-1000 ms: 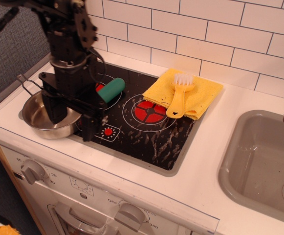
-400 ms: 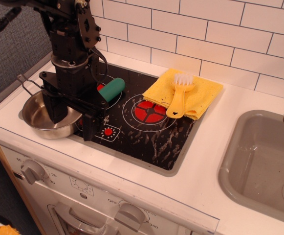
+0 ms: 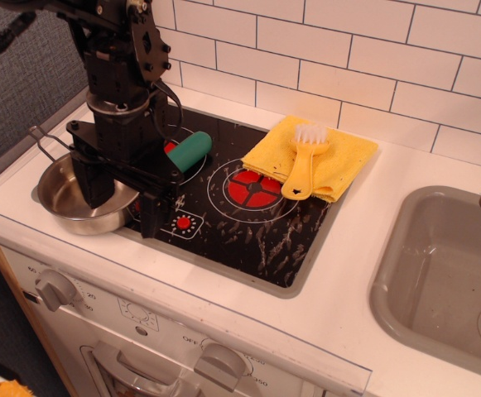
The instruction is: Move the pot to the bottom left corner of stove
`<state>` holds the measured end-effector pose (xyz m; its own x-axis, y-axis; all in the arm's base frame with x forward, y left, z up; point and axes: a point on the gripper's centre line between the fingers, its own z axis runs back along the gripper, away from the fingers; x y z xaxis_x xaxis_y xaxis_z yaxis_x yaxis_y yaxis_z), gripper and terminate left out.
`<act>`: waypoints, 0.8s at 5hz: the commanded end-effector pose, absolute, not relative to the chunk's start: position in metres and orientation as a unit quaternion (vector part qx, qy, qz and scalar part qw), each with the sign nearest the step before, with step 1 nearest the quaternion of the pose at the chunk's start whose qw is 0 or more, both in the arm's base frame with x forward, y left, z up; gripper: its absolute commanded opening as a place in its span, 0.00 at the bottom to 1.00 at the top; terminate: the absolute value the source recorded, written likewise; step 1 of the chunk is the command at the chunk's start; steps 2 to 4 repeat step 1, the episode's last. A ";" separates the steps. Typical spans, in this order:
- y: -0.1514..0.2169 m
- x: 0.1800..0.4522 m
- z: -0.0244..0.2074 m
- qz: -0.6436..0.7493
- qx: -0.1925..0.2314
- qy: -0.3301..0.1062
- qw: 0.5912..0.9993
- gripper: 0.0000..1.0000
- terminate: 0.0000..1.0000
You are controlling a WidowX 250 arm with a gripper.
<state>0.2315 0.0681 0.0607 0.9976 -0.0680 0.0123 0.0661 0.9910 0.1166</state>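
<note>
The shiny steel pot (image 3: 62, 197) sits at the front left, on the white counter and over the stove's left rim, its wire handle pointing back left. The black stove (image 3: 248, 219) has two red burners and small red dials. My black gripper (image 3: 120, 203) hangs over the pot's right rim. It is open: one finger stands inside the pot and the other finger outside on the stove glass, with the rim between them.
A green cylinder (image 3: 189, 152) lies on the left burner. A yellow cloth (image 3: 343, 157) with a yellow brush (image 3: 304, 161) lies on the stove's back right corner. A grey sink (image 3: 447, 273) is on the right. A tiled wall stands behind.
The gripper was already over the pot's rim a second ago. Since then nothing has moved.
</note>
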 end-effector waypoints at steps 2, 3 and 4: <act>0.072 0.235 0.069 -0.033 0.064 -0.026 0.997 1.00 1.00; 0.072 0.235 0.069 -0.033 0.064 -0.026 0.997 1.00 1.00; 0.072 0.235 0.069 -0.033 0.064 -0.026 0.997 1.00 1.00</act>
